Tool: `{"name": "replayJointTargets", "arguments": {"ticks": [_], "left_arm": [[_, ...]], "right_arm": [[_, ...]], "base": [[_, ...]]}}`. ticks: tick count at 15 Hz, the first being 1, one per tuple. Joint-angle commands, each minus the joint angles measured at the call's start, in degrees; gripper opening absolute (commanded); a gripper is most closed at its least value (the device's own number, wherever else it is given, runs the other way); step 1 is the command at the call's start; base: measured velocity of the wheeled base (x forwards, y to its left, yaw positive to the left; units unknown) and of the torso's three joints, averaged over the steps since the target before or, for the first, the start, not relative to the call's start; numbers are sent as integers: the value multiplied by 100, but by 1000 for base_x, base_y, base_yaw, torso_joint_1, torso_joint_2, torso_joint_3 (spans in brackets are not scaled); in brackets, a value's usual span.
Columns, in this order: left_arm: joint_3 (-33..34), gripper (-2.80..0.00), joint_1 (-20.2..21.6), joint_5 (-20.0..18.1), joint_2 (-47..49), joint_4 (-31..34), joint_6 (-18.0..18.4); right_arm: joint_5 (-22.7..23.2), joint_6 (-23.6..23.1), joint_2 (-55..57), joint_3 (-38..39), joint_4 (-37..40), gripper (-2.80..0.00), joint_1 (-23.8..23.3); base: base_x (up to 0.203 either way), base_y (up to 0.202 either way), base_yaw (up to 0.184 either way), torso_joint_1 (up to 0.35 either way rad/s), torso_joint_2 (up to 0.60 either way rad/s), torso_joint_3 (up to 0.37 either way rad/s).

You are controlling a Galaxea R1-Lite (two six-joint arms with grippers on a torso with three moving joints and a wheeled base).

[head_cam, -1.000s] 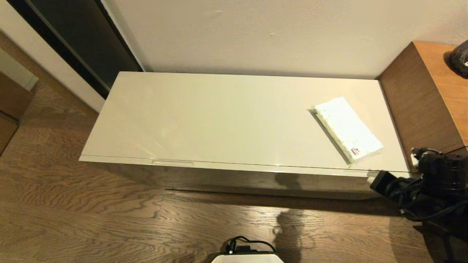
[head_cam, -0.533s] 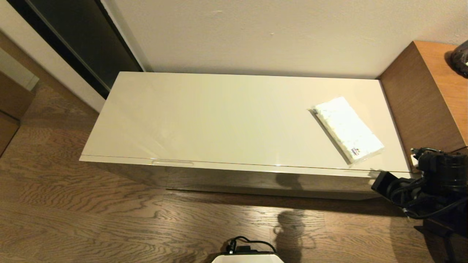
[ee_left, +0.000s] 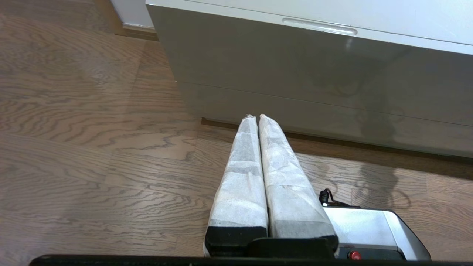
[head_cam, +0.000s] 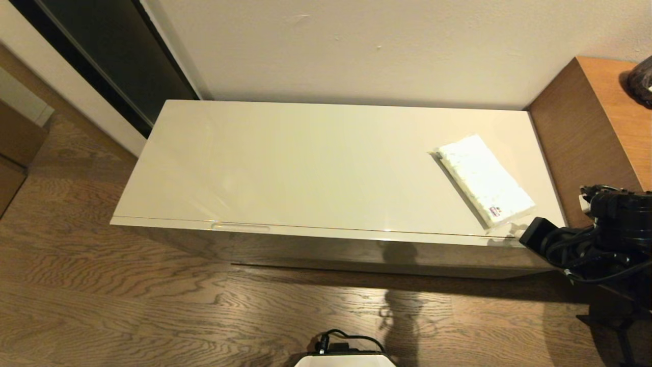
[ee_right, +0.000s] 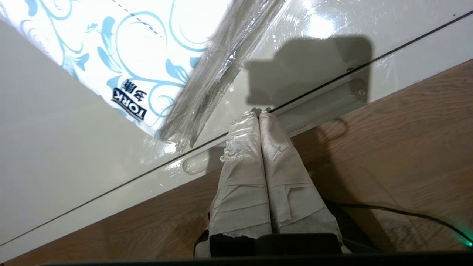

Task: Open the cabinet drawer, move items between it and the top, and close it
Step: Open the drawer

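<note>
The tissue pack (head_cam: 484, 178) lies slantwise on the right part of the cream top (head_cam: 305, 163); its swirl print and clear crimped end show in the upper left of the right wrist view (ee_right: 111, 55). The cabinet drawer (head_cam: 331, 251) is pushed in, its front glossy (ee_left: 295, 62). One slot pull (head_cam: 240, 227) shows near the left end (ee_left: 319, 26). My right gripper (ee_right: 257, 112) is shut and empty, tips at the seam between top and drawer, over a second slot pull (ee_right: 196, 163), just short of the pack's near corner. My left gripper (ee_left: 257, 116) hangs shut, low above the floor before the drawer. No slippers are in view.
A taller brown wooden cabinet (head_cam: 586, 137) adjoins the top's right end, with a dark object (head_cam: 642, 76) on it. The wall runs behind and a dark doorway (head_cam: 102, 56) is at the back left. My white base (head_cam: 346, 361) is on the wood floor.
My right arm has risen and moved in toward the cabinet's front right edge, closer to the tissue pack. The pack and drawer have not moved.
</note>
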Motion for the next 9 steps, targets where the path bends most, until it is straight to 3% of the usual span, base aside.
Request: {"name": "replayJointTargets", "arguments": {"ticks": [1, 9], "left_arm": [[1, -280, 1, 12, 7, -2, -7], [1, -280, 1, 11, 7, -2, -3]], "right_arm": [[-3, 107, 138, -34, -37, -280, 9], [12, 31, 235, -20, 9, -280, 5]], "base": [[0, 0, 0, 0, 0, 0], [0, 0, 0, 0, 0, 0]]}}
